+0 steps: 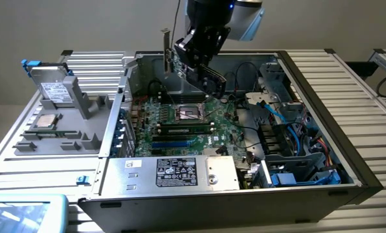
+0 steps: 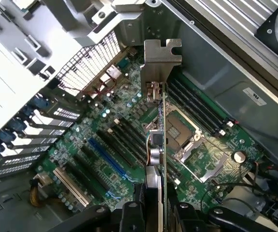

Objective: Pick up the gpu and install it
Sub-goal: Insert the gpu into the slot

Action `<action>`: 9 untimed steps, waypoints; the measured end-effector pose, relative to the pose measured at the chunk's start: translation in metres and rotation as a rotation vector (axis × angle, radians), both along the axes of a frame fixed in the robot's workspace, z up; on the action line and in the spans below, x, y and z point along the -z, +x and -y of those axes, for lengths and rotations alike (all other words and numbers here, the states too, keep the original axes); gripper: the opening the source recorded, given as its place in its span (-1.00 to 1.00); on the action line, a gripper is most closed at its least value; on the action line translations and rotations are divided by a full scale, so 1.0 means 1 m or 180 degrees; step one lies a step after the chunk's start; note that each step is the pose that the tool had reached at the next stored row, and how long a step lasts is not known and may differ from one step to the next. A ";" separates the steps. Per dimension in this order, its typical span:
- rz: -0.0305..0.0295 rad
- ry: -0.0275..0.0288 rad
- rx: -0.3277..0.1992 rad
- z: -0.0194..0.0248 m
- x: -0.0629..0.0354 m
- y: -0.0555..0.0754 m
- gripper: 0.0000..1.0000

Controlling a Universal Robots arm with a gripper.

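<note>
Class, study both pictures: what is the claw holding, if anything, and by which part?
The claw holds the gpu, pinched at the end away from its metal bracket.

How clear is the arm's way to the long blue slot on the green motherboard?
Probably clear, yes. The gripper holds the green gpu card above the open black computer case; the long blue slot lies bare, with no cable or card across it, though the held card occupies the gripper.
</note>
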State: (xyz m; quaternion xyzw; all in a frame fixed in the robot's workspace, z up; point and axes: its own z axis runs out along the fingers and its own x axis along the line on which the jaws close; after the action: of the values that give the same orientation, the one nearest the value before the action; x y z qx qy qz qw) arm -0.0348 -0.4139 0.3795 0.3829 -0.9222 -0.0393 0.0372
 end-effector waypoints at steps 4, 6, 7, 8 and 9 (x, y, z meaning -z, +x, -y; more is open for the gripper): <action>0.0013 0.0002 -0.0231 0.0000 0.0001 0.000 -0.44; 0.0017 0.0006 -0.0346 0.0000 0.0002 0.000 -0.44; 0.0018 0.0011 -0.0402 0.0000 0.0003 0.000 -0.44; 0.0019 0.0021 -0.0461 0.0000 0.0004 0.000 -0.44; 0.0020 0.0033 -0.0516 0.0000 0.0006 0.000 -0.44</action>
State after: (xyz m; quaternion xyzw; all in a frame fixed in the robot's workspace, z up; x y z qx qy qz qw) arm -0.0349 -0.4139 0.3788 0.4567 -0.8880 -0.0397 0.0354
